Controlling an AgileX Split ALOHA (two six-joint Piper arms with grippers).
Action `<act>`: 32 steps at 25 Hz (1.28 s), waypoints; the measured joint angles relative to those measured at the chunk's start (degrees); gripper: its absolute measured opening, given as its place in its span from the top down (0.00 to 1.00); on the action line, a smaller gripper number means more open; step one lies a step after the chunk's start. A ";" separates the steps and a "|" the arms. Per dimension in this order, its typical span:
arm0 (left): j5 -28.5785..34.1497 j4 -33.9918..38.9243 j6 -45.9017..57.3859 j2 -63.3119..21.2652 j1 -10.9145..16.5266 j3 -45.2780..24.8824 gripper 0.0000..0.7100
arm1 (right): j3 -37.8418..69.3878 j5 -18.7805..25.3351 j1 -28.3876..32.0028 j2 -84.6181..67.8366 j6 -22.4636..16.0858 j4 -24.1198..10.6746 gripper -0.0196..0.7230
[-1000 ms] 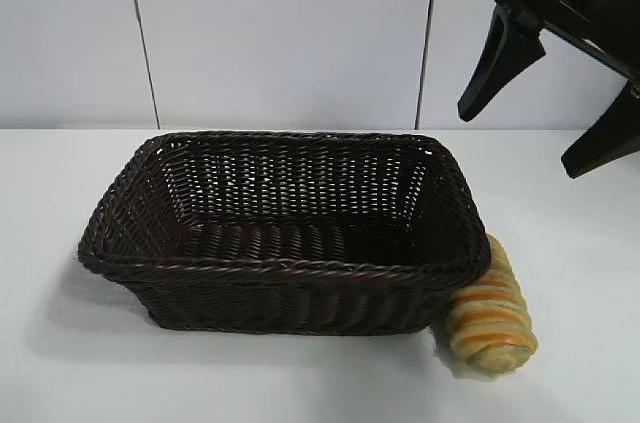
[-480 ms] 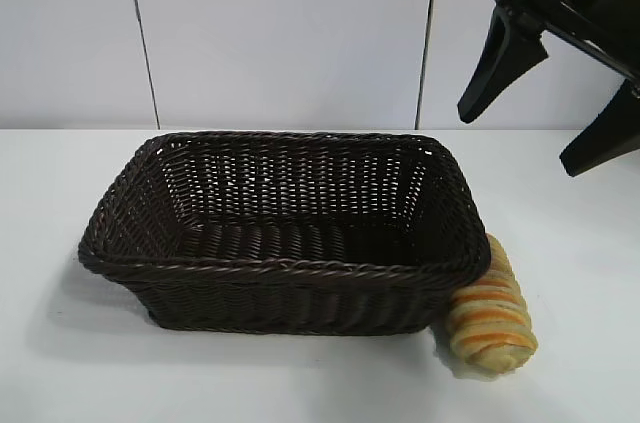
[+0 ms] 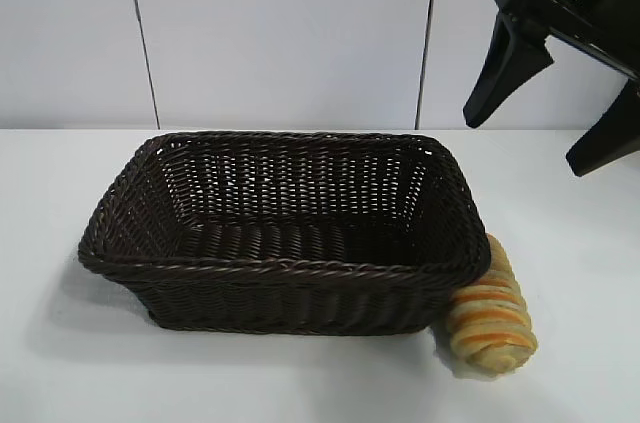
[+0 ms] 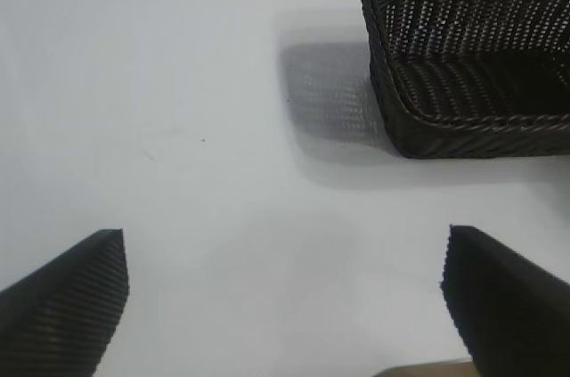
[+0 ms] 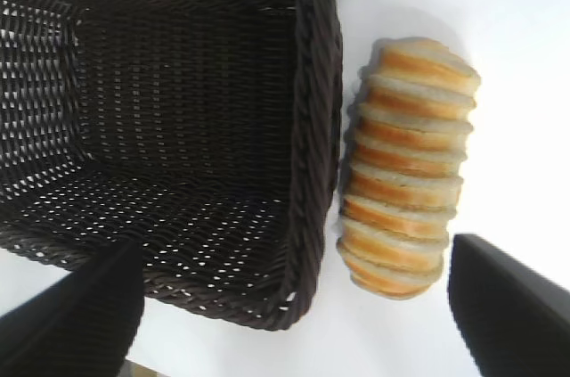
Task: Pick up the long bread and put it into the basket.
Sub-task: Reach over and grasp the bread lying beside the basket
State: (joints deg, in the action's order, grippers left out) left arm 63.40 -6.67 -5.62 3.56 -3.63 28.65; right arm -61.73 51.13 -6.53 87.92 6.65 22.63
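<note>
While long bread (image 3: pixel 491 315) touches basket (image 3: pixel 285 268) wall, right end effector (image 3: pixel 548 115) above, spread wide

Right gripper (image 3: pixel 548 121) hangs high with its fingers spread wide, above the table (image 3: pixel 300 383). The long bread (image 3: pixel 490 318) lies against the basket (image 3: pixel 285 268), tucked at its right end.

The long bread (image 3: pixel 491 318), pale tan with orange-brown crosswise ridges, lies on the desk against the right short side of the basket (image 3: pixel 285 268), a dark brown woven rectangle standing upright.
</note>
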 joint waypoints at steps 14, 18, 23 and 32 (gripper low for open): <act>0.39 0.00 0.00 -0.22 0.00 0.00 0.03 | 0.00 1.83 0.00 0.00 -5.19 -11.93 0.08; 0.46 0.00 0.05 -3.58 0.00 0.00 0.03 | 0.00 1.83 0.00 0.00 -5.36 -12.14 0.08; 0.63 0.00 0.06 -4.28 0.00 0.00 0.03 | 0.00 2.36 0.00 0.00 -5.86 -14.43 0.08; 0.93 0.11 0.00 -4.28 0.00 -0.88 0.03 | 6.87 0.29 3.75 -0.20 -7.28 -17.12 0.08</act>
State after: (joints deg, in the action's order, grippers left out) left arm 64.34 -6.56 -5.62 -0.72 -3.63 27.76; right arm -54.86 51.42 -2.78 87.72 -0.62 5.52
